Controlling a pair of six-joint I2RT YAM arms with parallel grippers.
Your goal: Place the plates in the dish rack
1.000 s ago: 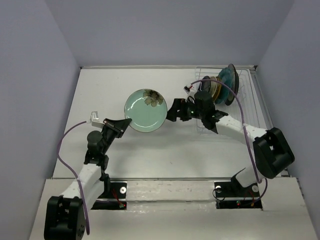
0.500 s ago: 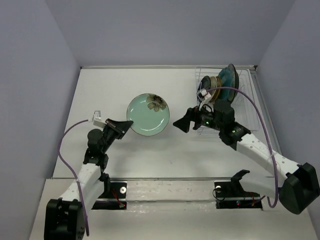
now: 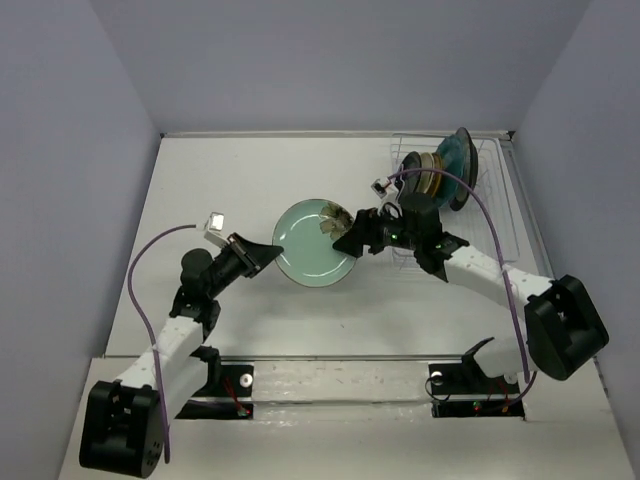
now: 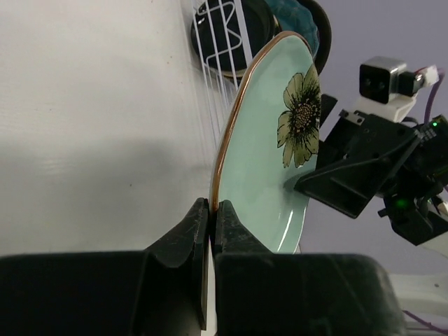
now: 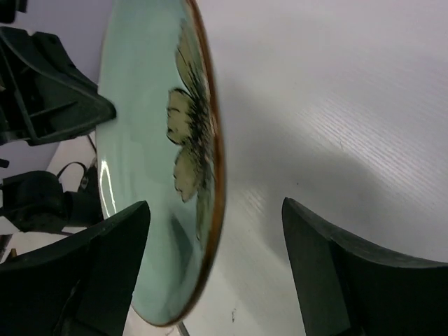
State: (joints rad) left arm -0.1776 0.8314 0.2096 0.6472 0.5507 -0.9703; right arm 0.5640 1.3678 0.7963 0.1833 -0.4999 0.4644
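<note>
The mint plate with the dark flower [image 3: 312, 244] is held up off the table near the middle. My left gripper [image 3: 272, 252] is shut on its left rim; the left wrist view shows the rim pinched between the fingers [image 4: 210, 213] and the plate [image 4: 269, 147] standing on edge. My right gripper [image 3: 345, 238] is open, its fingers [image 5: 105, 266] on either side of the plate's right rim [image 5: 210, 175], not closed on it. The white wire dish rack [image 3: 500, 200] stands at the back right with several plates [image 3: 445, 172] upright in it.
The rack's white bars [image 4: 220, 42] and a dark plate [image 4: 231, 28] show behind the mint plate in the left wrist view. Grey walls close in the table on three sides. The table's near edge runs by the arm bases [image 3: 330, 375].
My left gripper has carried the mint plate to the right. My right gripper pulled back right, then came in again and now straddles the plate's right rim.
</note>
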